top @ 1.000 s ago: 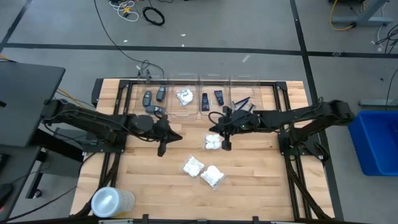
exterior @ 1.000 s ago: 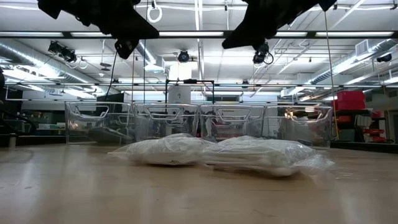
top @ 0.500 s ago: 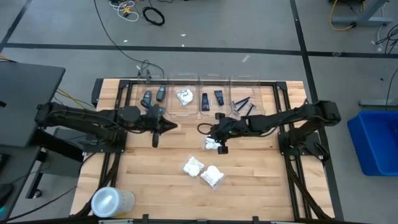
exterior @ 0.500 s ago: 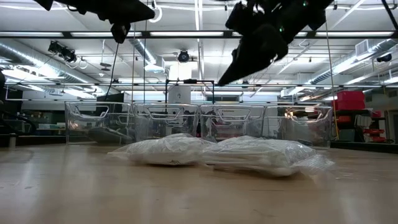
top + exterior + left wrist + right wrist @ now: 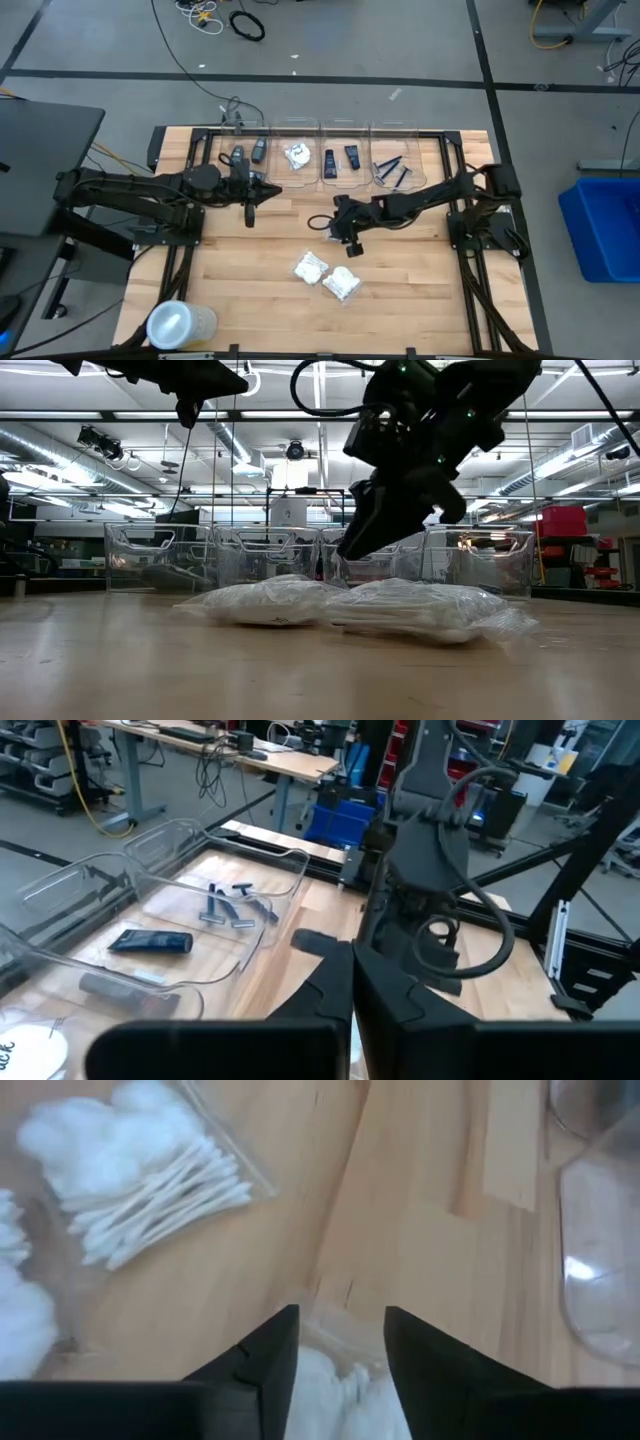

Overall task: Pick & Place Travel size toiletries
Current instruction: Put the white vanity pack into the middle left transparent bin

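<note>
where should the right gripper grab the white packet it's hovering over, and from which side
Probably straight down from above. The white crinkly packet lies flat on the wooden table, partly between the right gripper's open fingers. Pinch across its soft bulging middle: the loose film gives, while the flat edges offer little to hold.

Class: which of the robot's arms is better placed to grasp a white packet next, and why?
The right: its open right gripper is low over a white packet. The left gripper hangs by the bins, away from the packets.

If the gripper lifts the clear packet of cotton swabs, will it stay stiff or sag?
Probably it sags: the clear plastic packet of cotton swabs looks like thin, loose film. Likely very light, holding mostly cotton.
</note>
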Robot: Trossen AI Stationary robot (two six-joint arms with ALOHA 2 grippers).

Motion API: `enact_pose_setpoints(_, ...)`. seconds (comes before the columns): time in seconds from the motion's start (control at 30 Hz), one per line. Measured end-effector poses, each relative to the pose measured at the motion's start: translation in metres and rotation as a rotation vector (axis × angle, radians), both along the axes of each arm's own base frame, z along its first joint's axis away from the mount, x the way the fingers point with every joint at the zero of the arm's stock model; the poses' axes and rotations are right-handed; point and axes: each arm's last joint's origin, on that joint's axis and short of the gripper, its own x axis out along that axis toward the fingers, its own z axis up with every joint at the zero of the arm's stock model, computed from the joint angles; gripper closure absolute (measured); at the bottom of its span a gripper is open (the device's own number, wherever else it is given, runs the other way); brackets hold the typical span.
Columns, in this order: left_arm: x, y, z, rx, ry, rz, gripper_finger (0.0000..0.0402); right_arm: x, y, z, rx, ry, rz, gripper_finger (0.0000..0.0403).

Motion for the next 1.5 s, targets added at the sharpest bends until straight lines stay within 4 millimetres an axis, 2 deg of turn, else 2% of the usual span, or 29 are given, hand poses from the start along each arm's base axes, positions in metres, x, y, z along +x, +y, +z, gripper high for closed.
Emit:
enact_pose_setpoints(0.27,0.0,0.0,-0.002,-0.027,0.013,0.021,0.0385,0.007,0.002,-0.014,0.037,0.0,0.046,0.0204)
enact_pose_setpoints(0.5,-0.001,0.001,-0.005,-0.04,0.042,0.043,0.0396,0.007,0.003,-0.025,0.036,0.039,0.067,0.0199)
enact_pose_setpoints(0.73,-0.001,0.002,-0.005,-0.039,0.041,0.063,0.038,0.007,0.003,-0.028,0.038,0.048,0.069,0.0224)
enact_pose_setpoints(1.03,-0.001,0.002,-0.005,-0.037,0.042,0.068,0.0395,0.007,0.003,-0.035,0.038,0.072,0.073,0.0272)
enact_pose_setpoints(1.3,-0.001,0.002,-0.005,-0.037,0.045,0.068,0.0381,0.007,0.004,-0.035,0.035,0.069,0.103,0.0313)
enact_pose_setpoints(1.5,-0.001,0.002,-0.006,-0.037,0.052,0.069,0.039,0.007,0.003,-0.035,0.035,0.074,0.103,0.0334)
